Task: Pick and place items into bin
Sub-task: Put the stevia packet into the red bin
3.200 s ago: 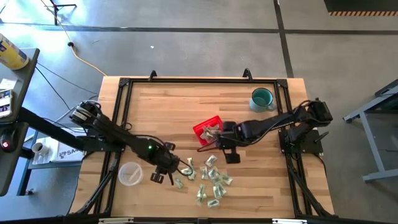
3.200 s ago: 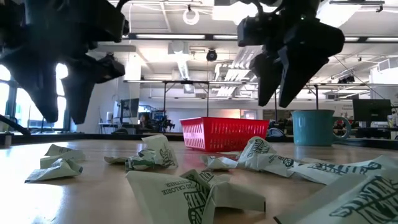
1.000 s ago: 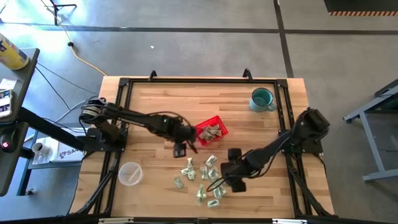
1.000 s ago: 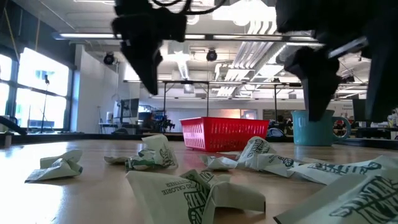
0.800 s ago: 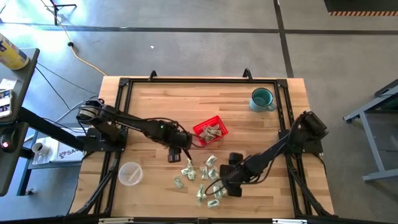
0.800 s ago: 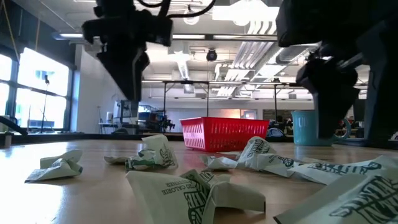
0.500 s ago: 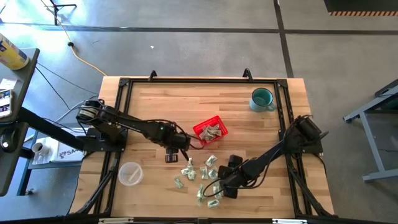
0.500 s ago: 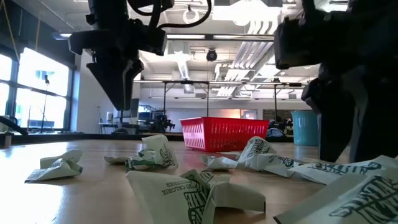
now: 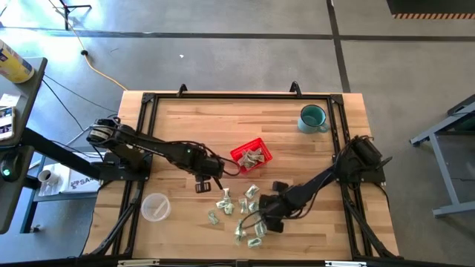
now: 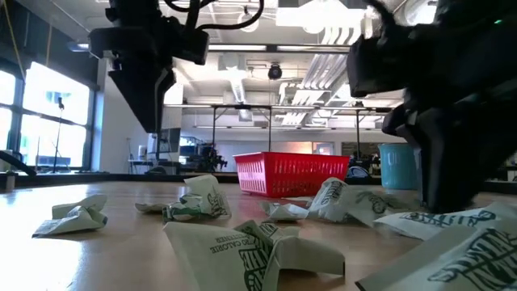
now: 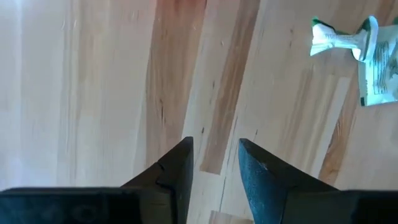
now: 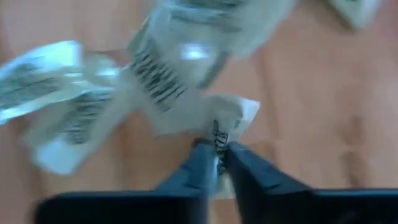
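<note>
Right hand [image 12: 217,163] pinching a crinkled wrapper [image 12: 214,121] in the scattered pile [image 9: 245,209] on the tabletop [image 9: 223,126], left hand [image 11: 214,165] partly spread (nothing between its fingers) above bare wood, red basket [image 9: 251,155] just beyond the pile

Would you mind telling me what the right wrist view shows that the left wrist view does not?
Only the right wrist view shows the right gripper, its jaws pinched on a corner of a crinkled packet, with more packets blurred around it. Only the left wrist view shows the left gripper, jaws slightly apart and empty over bare wood, with two packets lying well ahead of it. Both share the wooden table and pale green-and-white packets; neither shows the red basket.
</note>
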